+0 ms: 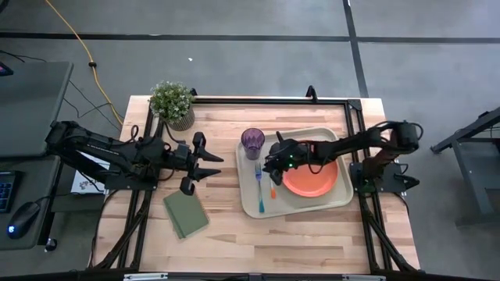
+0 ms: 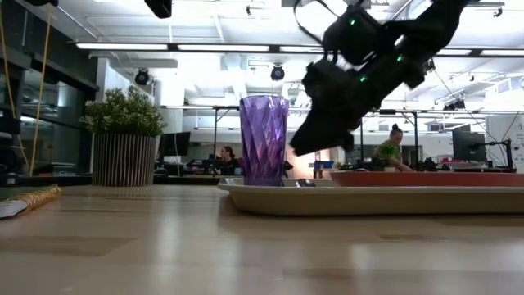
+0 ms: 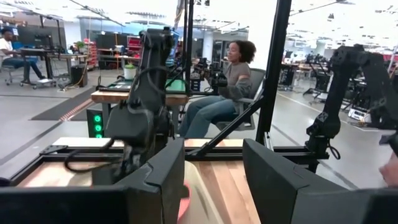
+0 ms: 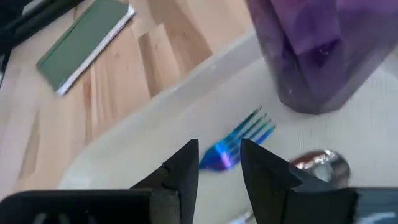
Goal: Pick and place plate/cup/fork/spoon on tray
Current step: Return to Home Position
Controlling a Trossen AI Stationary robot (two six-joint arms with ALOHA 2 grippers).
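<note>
Butcher-block table: I count plate [image 1: 311, 178], cup [image 1: 252, 144], fork [image 1: 258, 187], spoon [image 1: 273, 188] all on tray [image 1: 341, 196]. Right gripper [image 4: 219, 163] empty, narrowly parted, above fork; left gripper [image 1: 211, 167] part open, idle near table's left edge. Task looks still under way.

High cam: straight down, far, whole counter [image 1: 312, 226] + both arms. Low cam: counter level, close to cup [image 2: 264, 139], facing room. L wrist cam: looks across counter toward R arm, room behind. R wrist cam: tilted down, v. close over tray [image 4: 155, 124]. Cup + tray shared by high, low, R wrist.
</note>
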